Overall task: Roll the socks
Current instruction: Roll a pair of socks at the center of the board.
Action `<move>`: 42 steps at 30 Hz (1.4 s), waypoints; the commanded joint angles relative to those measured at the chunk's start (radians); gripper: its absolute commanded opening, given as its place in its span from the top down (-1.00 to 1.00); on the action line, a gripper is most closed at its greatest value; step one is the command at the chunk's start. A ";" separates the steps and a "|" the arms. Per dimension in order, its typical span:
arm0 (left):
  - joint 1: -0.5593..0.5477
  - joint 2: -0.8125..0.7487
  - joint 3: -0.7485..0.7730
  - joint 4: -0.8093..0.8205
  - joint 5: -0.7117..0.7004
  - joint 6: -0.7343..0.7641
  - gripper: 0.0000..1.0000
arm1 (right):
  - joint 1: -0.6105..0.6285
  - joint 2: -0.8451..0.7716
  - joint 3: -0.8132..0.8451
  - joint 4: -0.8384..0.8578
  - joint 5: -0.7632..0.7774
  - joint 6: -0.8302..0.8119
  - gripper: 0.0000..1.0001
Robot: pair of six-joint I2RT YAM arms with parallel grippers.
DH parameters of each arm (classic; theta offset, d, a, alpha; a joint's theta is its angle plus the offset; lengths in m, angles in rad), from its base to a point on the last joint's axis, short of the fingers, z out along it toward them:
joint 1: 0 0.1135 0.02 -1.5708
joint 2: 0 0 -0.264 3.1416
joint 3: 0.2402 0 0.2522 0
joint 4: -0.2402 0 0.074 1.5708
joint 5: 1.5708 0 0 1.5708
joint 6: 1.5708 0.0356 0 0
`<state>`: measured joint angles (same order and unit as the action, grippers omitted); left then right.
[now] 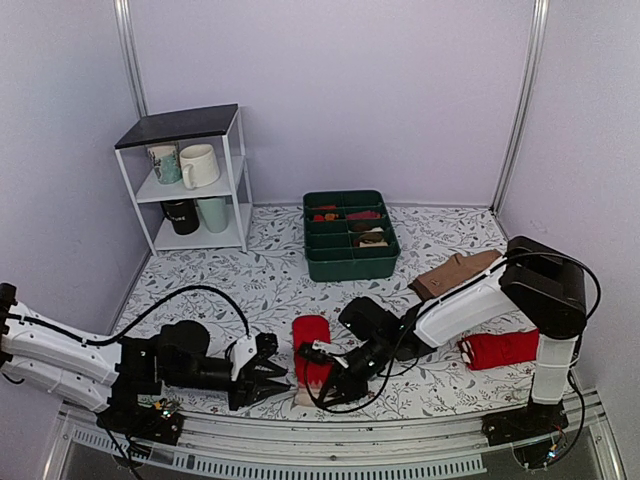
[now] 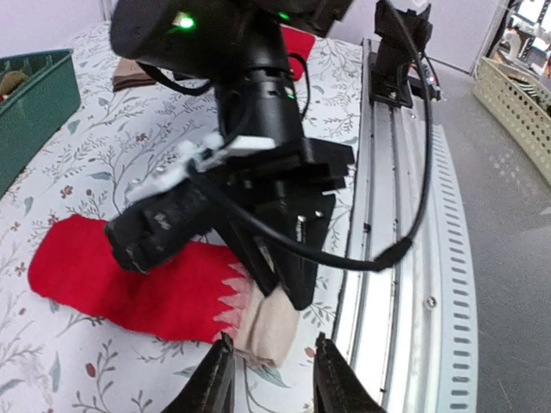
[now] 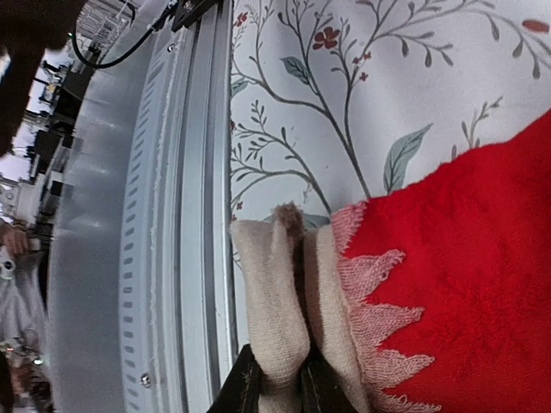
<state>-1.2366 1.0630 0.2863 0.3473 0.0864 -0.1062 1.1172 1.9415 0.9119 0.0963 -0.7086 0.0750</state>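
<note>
The red socks (image 1: pixel 311 342) lie flat on the table near its front edge, with the pale beige end (image 1: pixel 303 397) toward the rail. My right gripper (image 1: pixel 327 375) reaches down onto that end. In the right wrist view it (image 3: pixel 275 379) is shut on a raised fold of the beige end (image 3: pixel 271 292), next to the red fabric (image 3: pixel 465 258). My left gripper (image 1: pixel 270 375) is open just left of the socks. In the left wrist view its fingers (image 2: pixel 273 366) stand on either side of the beige end (image 2: pixel 269 331) without touching it, and the red part (image 2: pixel 129 284) stretches to the left.
A metal rail (image 1: pixel 330 440) runs along the table's front edge, close to the beige end. All-red socks (image 1: pixel 500 348) and a brown sock (image 1: pixel 455 275) lie at the right. A green compartment bin (image 1: pixel 350 262) stands at the back middle. A white shelf with mugs (image 1: pixel 190 180) stands at the back left.
</note>
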 commanded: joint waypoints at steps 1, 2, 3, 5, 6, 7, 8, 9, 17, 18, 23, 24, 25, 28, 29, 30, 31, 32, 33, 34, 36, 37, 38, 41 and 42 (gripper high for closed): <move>-0.063 -0.030 -0.048 0.069 -0.039 0.010 0.30 | -0.029 0.127 0.031 -0.377 -0.113 0.082 0.75; -0.076 -0.026 -0.050 0.073 -0.049 0.017 0.27 | -0.032 0.134 0.042 -0.399 -0.122 0.086 0.75; -0.085 -0.018 -0.051 0.081 -0.055 0.025 0.23 | -0.036 0.140 0.051 -0.419 -0.128 0.084 0.75; -0.095 0.015 -0.052 0.103 -0.058 0.043 0.20 | -0.048 0.154 0.060 -0.438 -0.138 0.077 0.75; -0.098 0.039 -0.050 0.117 -0.055 0.053 0.18 | -0.052 0.158 0.064 -0.443 -0.141 0.078 0.75; -0.102 0.069 -0.044 0.130 -0.048 0.065 0.16 | -0.055 0.162 0.069 -0.446 -0.140 0.077 0.75; -0.105 0.101 -0.033 0.142 -0.042 0.078 0.16 | -0.054 0.166 0.074 -0.449 -0.135 0.075 0.75; -0.108 0.139 -0.019 0.152 -0.037 0.093 0.15 | -0.054 0.171 0.081 -0.453 -0.135 0.074 0.75; -0.125 0.380 0.091 0.184 -0.030 0.185 0.11 | -0.058 0.193 0.120 -0.489 -0.131 0.067 0.75; -0.128 0.387 0.095 0.193 -0.027 0.193 0.11 | -0.059 0.196 0.123 -0.492 -0.132 0.063 0.75; -0.128 0.408 0.095 0.200 -0.018 0.198 0.11 | -0.064 0.207 0.129 -0.496 -0.140 0.059 0.75; -0.129 0.414 0.092 0.201 -0.012 0.193 0.11 | -0.064 0.207 0.128 -0.495 -0.142 0.059 0.75; -0.128 0.421 0.090 0.203 -0.007 0.190 0.11 | -0.065 0.208 0.129 -0.497 -0.144 0.059 0.75; -0.128 0.443 0.090 0.205 0.002 0.182 0.12 | -0.066 0.207 0.131 -0.497 -0.153 0.062 0.75; -0.128 0.448 0.090 0.208 0.006 0.181 0.13 | -0.066 0.208 0.131 -0.498 -0.156 0.064 0.75; -0.128 0.453 0.092 0.209 0.008 0.182 0.13 | -0.066 0.208 0.132 -0.498 -0.159 0.066 0.75; -0.128 0.456 0.093 0.210 0.011 0.185 0.15 | -0.066 0.208 0.134 -0.496 -0.160 0.067 0.75; -0.127 0.459 0.092 0.213 0.012 0.189 0.16 | -0.066 0.209 0.138 -0.495 -0.162 0.069 0.75; -0.126 0.462 0.092 0.216 0.013 0.192 0.17 | -0.066 0.210 0.141 -0.495 -0.163 0.072 0.75; -0.125 0.467 0.094 0.217 0.014 0.195 0.19 | -0.067 0.212 0.143 -0.496 -0.163 0.072 0.75; -0.125 0.480 0.098 0.217 0.014 0.195 0.20 | -0.067 0.213 0.146 -0.497 -0.163 0.074 0.75; -0.125 0.487 0.099 0.216 0.013 0.194 0.21 | -0.067 0.214 0.148 -0.498 -0.162 0.075 0.75; -0.125 0.495 0.100 0.218 0.015 0.192 0.21 | -0.068 0.216 0.149 -0.498 -0.161 0.077 0.75; -0.124 0.516 0.112 0.216 0.022 0.193 0.30 | -0.068 0.222 0.152 -0.496 -0.161 0.081 0.75; -0.121 0.522 0.116 0.214 0.025 0.191 0.37 | -0.068 0.223 0.152 -0.495 -0.161 0.084 0.75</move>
<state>-1.3495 1.5562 0.3767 0.5415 0.0910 0.0784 1.0443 2.0773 1.1007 -0.2722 -1.0084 0.1394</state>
